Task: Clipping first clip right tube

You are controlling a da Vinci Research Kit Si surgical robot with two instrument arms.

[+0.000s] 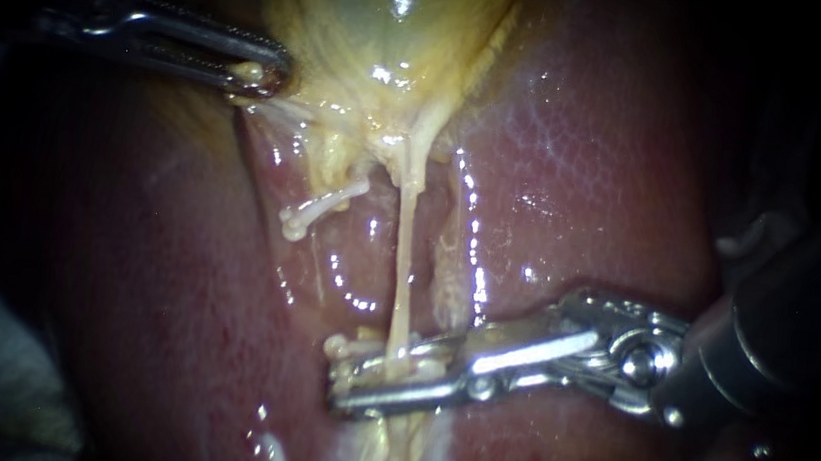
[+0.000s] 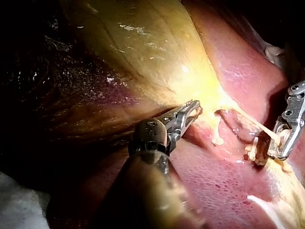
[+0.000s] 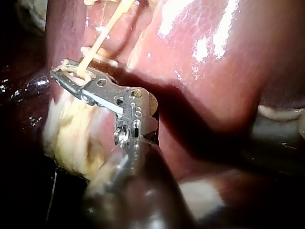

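Found the right instrument (image 1: 344, 380) with its two slim metal jaws still apart, holding a pale clip (image 1: 347, 347) from both sides. Could not make out whether the clip's ends met, since metal and wet glare covered them. Saw the tube (image 1: 404, 280) passing straight between those jaws, inside the clip, as a thin, taut, cream-coloured cord. Confirmed the same in the right wrist view, with the tube (image 3: 102, 36) entering near the tip of the right instrument (image 3: 64, 76). Followed the dark shaft behind the hinge to the right edge of the endoscope view. Traced the tube up to the glossy yellow-green gallbladder (image 1: 390, 28) and down into ragged yellowish tissue. Noted a short, knobbed pale stub (image 1: 317, 209) just beside the tube, on the side of the left instrument (image 1: 270, 76). Found that one's jaws pressed together on the gallbladder's frayed lower edge, well apart from the clip. Saw smooth, wet, mottled red liver (image 1: 586, 177) around everything.
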